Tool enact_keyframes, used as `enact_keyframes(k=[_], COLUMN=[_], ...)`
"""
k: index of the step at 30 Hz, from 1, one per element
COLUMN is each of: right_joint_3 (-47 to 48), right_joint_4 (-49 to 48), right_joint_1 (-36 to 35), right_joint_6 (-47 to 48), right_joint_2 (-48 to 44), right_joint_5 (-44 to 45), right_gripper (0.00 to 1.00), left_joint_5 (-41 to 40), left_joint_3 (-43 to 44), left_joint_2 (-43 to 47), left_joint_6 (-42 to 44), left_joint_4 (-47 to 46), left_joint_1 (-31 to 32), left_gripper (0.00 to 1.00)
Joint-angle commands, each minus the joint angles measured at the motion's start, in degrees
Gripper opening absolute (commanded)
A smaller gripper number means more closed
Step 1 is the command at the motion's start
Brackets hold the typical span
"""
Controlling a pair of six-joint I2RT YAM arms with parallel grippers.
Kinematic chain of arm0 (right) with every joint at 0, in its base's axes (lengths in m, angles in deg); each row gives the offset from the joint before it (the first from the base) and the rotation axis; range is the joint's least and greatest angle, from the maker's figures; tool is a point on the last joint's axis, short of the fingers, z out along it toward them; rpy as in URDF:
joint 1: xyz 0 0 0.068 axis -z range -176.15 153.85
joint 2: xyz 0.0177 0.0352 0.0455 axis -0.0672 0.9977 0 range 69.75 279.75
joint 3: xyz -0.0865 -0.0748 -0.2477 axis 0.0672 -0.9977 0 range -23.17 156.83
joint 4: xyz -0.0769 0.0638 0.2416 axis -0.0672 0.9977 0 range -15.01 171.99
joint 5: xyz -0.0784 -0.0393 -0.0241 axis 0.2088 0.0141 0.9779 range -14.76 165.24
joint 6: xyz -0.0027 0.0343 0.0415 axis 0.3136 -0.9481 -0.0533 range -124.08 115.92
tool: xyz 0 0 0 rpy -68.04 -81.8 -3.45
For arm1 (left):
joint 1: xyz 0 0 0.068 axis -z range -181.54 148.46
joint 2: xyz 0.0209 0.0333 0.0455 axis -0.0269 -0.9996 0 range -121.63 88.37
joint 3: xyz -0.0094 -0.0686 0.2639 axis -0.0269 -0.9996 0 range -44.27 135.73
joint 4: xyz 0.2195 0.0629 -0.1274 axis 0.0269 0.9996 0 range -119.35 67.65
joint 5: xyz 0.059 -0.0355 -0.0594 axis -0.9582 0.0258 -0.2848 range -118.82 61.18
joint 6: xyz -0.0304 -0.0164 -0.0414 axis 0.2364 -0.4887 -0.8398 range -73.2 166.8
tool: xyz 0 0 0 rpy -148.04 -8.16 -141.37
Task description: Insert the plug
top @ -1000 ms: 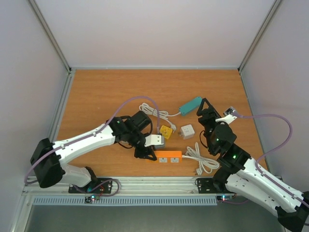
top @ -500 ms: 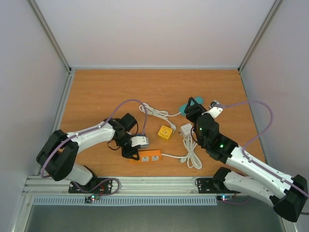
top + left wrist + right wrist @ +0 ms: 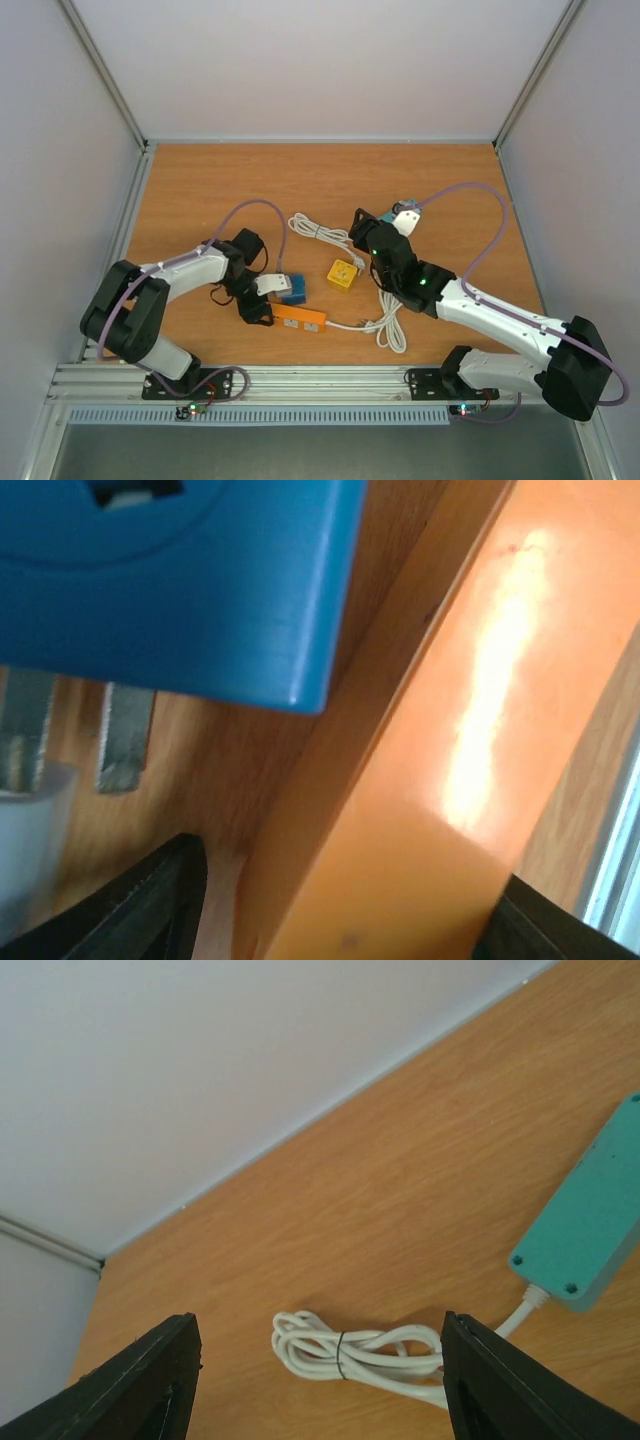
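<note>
My left gripper (image 3: 257, 304) is open around the left end of the orange power strip (image 3: 303, 318), which lies flat near the front edge. In the left wrist view the strip (image 3: 470, 750) fills the space between the fingers (image 3: 150, 900). A blue plug adapter (image 3: 293, 289) lies beside the strip; its metal prongs (image 3: 122, 735) show in the left wrist view. My right gripper (image 3: 362, 232) is open and empty, well above the table. It faces a white cable coil (image 3: 360, 1350).
A teal power strip (image 3: 590, 1230) lies at the back right, mostly hidden under my right arm in the top view. A yellow cube adapter (image 3: 343, 273) sits mid-table. White cable coils lie at the back (image 3: 312, 228) and the front (image 3: 390, 328).
My left gripper has pulled the orange strip leftward along the front. My right arm has swung left over the teal strip, now covering the white adapter.
</note>
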Motion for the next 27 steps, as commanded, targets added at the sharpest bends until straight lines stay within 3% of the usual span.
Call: enact_keyframes(k=[1,6,8,11,15,20,27], right_joint_3=[4.0,6.9,7.2,5.8,3.4,3.0,6.1], right_joint_4=[3.6,9.2,13.5,18.2,19.1,16.8,17.6], right_joint_1=[-1.2,-6.9,-9.4,-13.3,-19.4,-20.6,-21.2], right_joint_6=[0.9,1.2,-0.7,-4.2,-2.1,6.0,16.3], right_joint_2=[1.8,4.9,5.6,5.6,6.6,12.8,20.7], right_joint_5=[-1.3,-0.2,0.6,-1.0,-7.9,-21.6,-28.6], right_gripper=[0.67,0.67,0.68,0.68,0.70,0.87,0.86], left_joint_5=[-5.3,0.4,0.3,0.0,3.2,4.2,1.3], left_joint_3=[-0.8,-0.3,-1.1,-3.0,-3.4,-4.2,-8.0], left_joint_2=[3.1,4.6,7.9,15.2,23.0,25.3,29.5], left_joint_6=[1.0,2.6,4.5,8.6,13.4,19.7,26.2], left_joint_4=[-2.2,1.4,2.6,2.3,4.2,4.9,5.2], left_joint_1=[-0.3,-2.2,-2.5,-2.5,-2.4,-2.0,-2.4], left_gripper=[0.64,0.67,0.89,0.99,1.00,1.00,1.00])
